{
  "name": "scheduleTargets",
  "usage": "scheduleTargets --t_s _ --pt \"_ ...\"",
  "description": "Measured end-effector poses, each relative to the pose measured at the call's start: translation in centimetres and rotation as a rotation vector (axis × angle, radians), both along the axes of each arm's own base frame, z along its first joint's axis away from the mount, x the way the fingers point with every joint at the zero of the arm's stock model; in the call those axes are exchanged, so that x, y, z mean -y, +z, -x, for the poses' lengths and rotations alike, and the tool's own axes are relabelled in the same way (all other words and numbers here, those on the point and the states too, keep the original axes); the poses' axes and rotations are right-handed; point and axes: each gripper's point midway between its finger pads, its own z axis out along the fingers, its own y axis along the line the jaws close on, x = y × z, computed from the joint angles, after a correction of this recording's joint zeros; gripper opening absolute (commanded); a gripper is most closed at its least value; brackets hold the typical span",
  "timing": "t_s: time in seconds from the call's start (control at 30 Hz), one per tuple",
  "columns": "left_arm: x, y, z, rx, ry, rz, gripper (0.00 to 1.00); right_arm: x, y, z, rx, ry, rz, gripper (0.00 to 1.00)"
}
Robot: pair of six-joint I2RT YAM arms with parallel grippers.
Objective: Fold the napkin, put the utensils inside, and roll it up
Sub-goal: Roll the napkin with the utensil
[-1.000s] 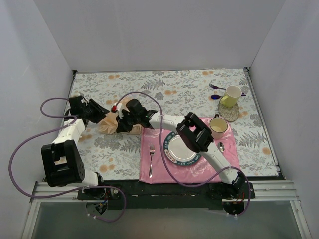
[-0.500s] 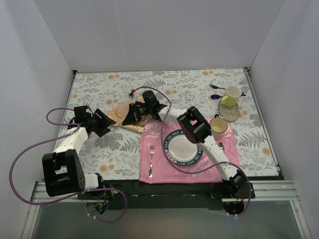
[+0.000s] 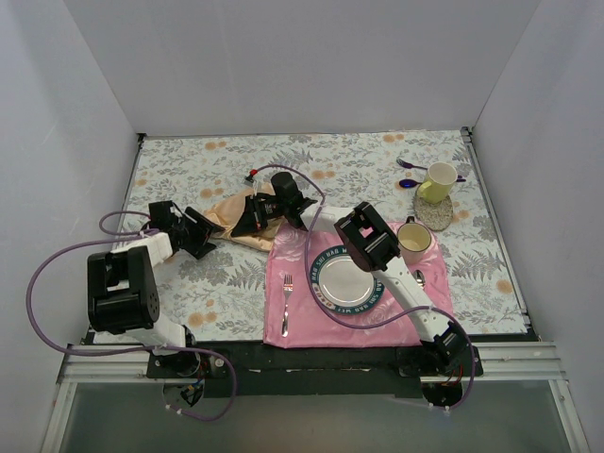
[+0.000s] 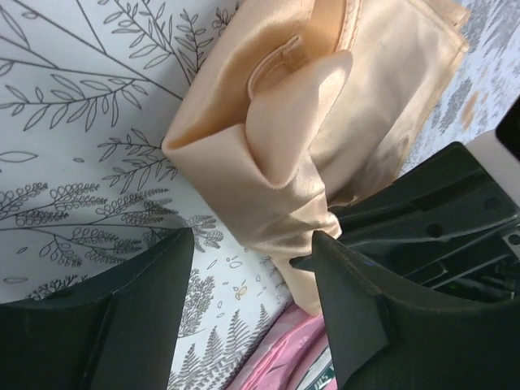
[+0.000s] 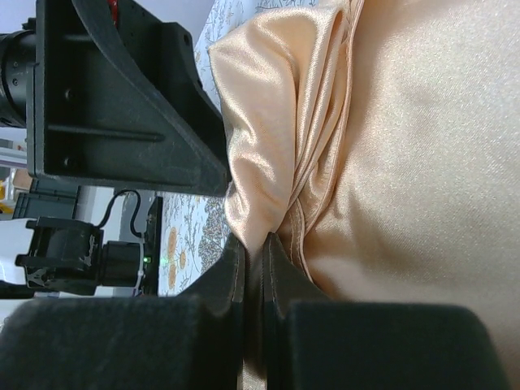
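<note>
Clearly right hand [image 5: 253, 244] pinches the napkin [image 5: 406, 162]

You've one napkin [image 3: 229, 211], one placemat [image 3: 302, 327], one plate [image 3: 344, 281], two cups [image 3: 438, 181], one purple spoon, one purple fork — one silver fork [image 3: 286, 304].

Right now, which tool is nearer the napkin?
Right. The right tool is shut on a fold of the napkin. The left tool stands open just off the napkin's left end, gripping nothing.

Peach-gold napkin [image 3: 227, 209], pink placemat [image 3: 304, 327], grey fern-printed, orange-flowered tablecloth [image 3: 219, 285].
</note>
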Motion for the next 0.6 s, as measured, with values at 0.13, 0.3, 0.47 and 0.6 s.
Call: scheduleTargets --t_s 0.13,0.3,0.47,0.6 --pt "-0.2 -0.2 -1.0 0.040 0.031 0.007 0.52 0.0 0.0 0.0 -0.003 0.002 -0.001 0.01" --pt "0.0 -0.6 -2.3 0.071 0.048 0.044 0.35 0.0 0.0 0.0 -0.013 -0.001 -0.001 0.01" --pt "0.1 -0.9 -2.5 0.078 0.041 0.041 0.14 0.0 -0.2 0.0 -0.001 0.003 0.004 0.01" --pt "0.1 -1.2 -2.3 0.071 0.031 0.027 0.03 0.0 -0.5 -0.1 0.044 0.018 0.032 0.09"
